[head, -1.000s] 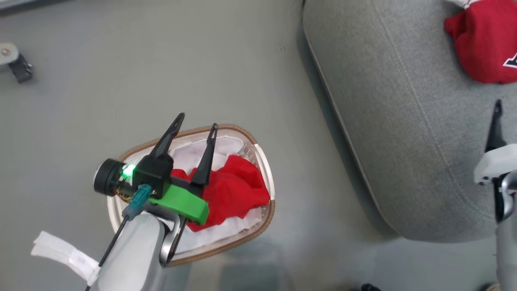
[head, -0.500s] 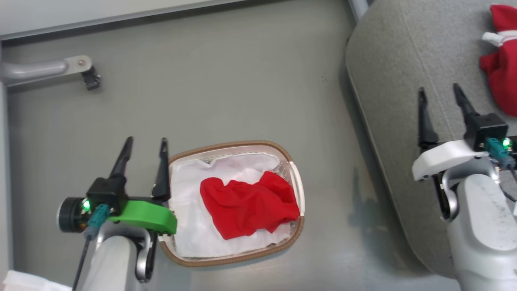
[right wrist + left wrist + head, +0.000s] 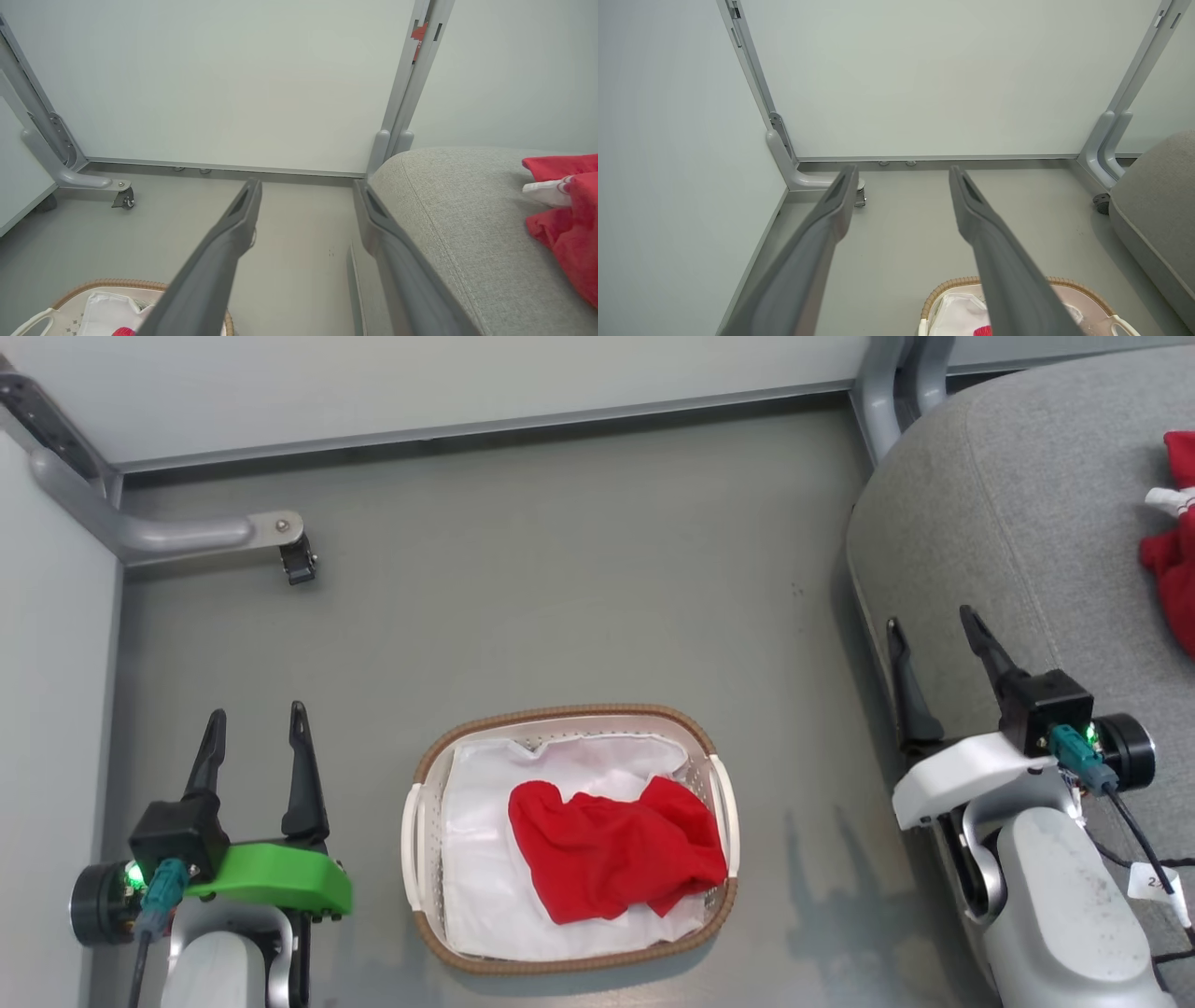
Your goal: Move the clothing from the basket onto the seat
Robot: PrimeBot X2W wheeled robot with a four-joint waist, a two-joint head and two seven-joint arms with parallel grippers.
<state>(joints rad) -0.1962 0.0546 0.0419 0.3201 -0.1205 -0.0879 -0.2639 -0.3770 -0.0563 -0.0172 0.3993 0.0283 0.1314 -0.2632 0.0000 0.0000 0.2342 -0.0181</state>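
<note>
Left claw (image 3: pixel 258 711), apart and empty, is back off the basket (image 3: pixel 560 712) now; right claw (image 3: pixel 930 618) apart too; your red piece (image 3: pixel 611 849) stays unpicked

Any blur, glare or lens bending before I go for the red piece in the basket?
Head view: sharp, even light, no glare; faint shadows on the floor right of the basket; red garment crisp. Left wrist view: wide-angle splays the frame posts; left hand looms, slightly soft. Right wrist view: likewise.
</note>
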